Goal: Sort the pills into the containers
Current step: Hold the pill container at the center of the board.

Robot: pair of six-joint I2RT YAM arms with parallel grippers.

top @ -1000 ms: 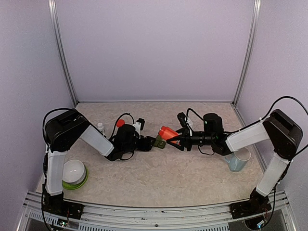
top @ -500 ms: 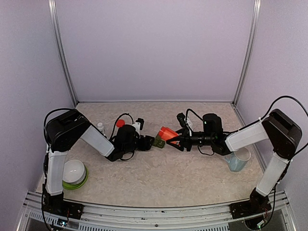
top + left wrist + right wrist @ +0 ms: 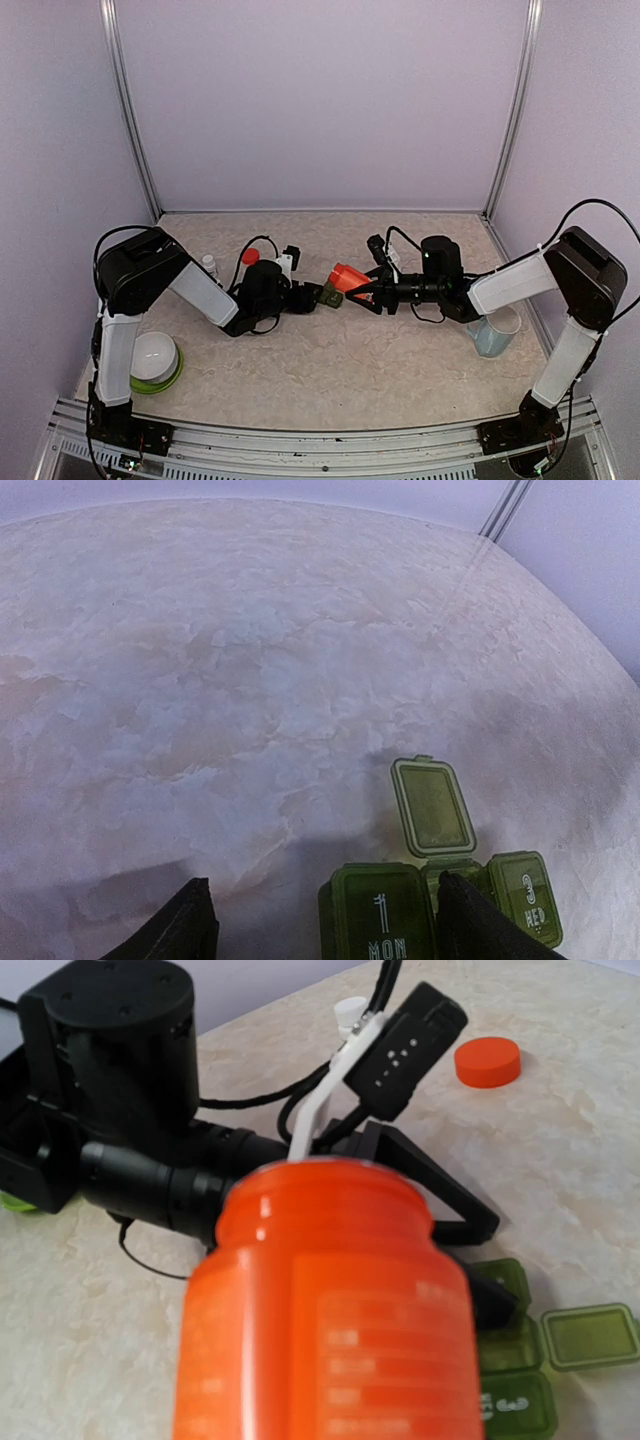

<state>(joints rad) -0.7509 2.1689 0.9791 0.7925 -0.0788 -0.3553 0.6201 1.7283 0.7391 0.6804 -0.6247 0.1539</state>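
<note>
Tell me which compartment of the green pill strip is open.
The middle compartment, its lid flipped back flat; the MON compartment and WED compartment beside it are shut.

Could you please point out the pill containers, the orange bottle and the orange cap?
pill containers [image 3: 375, 910]: left wrist view, MON lid.
orange bottle [image 3: 320, 1310]: right wrist view, side wall.
orange cap [image 3: 487, 1062]: right wrist view, top face.
</note>
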